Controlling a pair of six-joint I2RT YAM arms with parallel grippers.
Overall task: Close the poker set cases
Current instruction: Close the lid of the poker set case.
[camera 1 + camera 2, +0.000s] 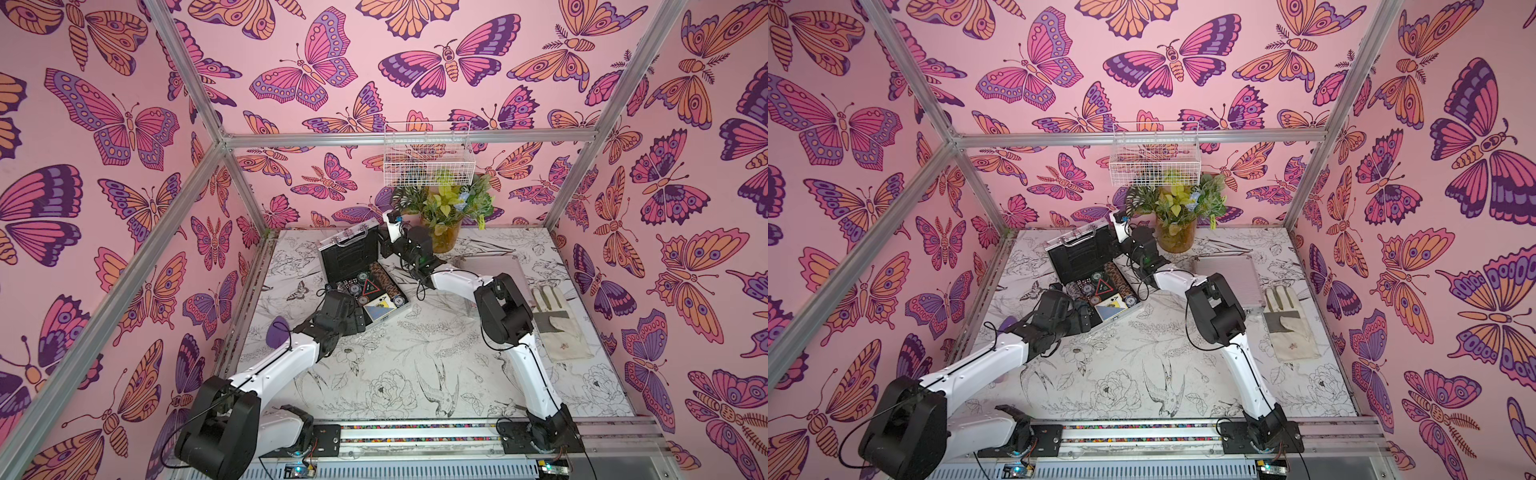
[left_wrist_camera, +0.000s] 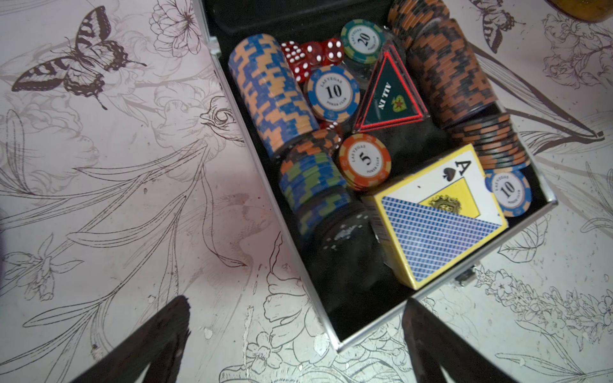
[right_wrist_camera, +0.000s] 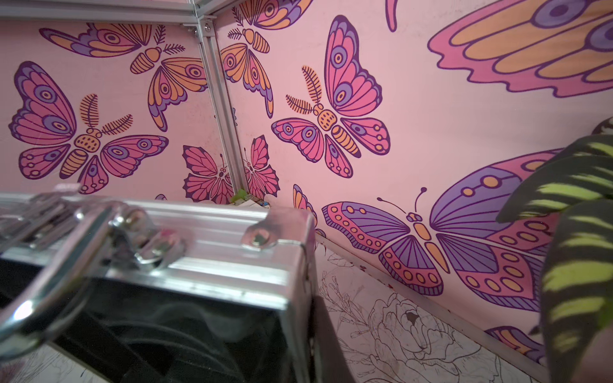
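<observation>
The open case (image 1: 351, 257): aluminium shell, black lining, lid standing upright, toward the back of the floral table (image 1: 415, 357). Inside are round chips (image 2: 272, 99) in stacked rolls and boxed cards (image 2: 438, 225) (glossy). The second case (image 1: 1227, 272), ribbed, lies flat and closed to its right. The right gripper (image 1: 385, 248), jaws together, sits at the lid's side edge. The left gripper (image 2: 297, 300), jaws apart, hangs over the base's near corner.

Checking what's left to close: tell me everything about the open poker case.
The open poker case is silver aluminium with black lining, resting on the table. Its lid stands raised, handle on top. The base holds chip rows, red dice, an All In token and a card box. The right end effector is beside the lid's edge; contact unclear.
</observation>
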